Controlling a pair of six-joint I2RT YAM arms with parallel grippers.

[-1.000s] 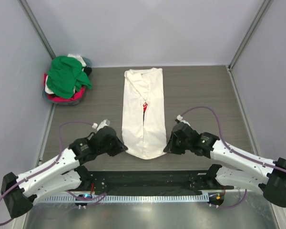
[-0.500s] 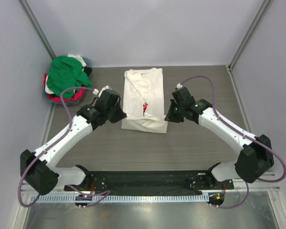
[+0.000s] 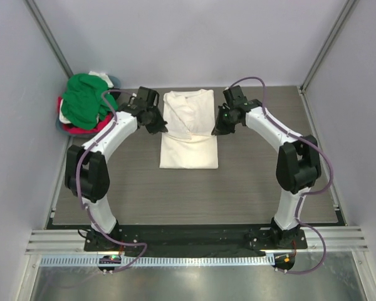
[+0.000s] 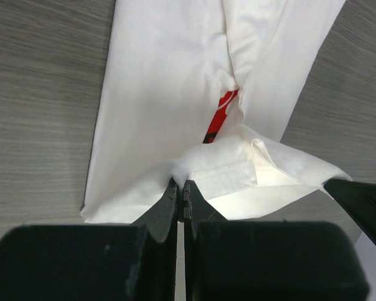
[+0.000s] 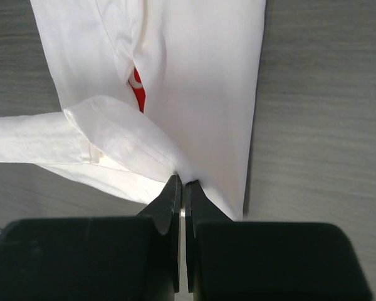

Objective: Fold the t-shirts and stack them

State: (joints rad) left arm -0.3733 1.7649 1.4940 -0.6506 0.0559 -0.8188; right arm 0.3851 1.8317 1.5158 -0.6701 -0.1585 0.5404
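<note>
The cream-white t-shirt (image 3: pixel 188 135) lies in the middle of the table, folded into a narrow strip with its lower end doubled back over the upper part. A sliver of red print shows in its centre seam in the left wrist view (image 4: pixel 218 119) and the right wrist view (image 5: pixel 136 88). My left gripper (image 3: pixel 161 125) is shut on the left corner of the hem (image 4: pixel 200 169). My right gripper (image 3: pixel 216 130) is shut on the right corner (image 5: pixel 156 157). Both hold the hem above the shirt's middle. A pile of green, pink-red and white t-shirts (image 3: pixel 86 103) sits at the back left.
The pile rests in a grey basket (image 3: pixel 66 130) by the left wall. Grey walls close the table on three sides. Bare wood-grain table (image 3: pixel 263 188) lies in front of and to the right of the shirt.
Both grippers have carried the shirt's lower hem from the near end toward the far end, doubling the strip over itself. Both arms have stretched far forward.
</note>
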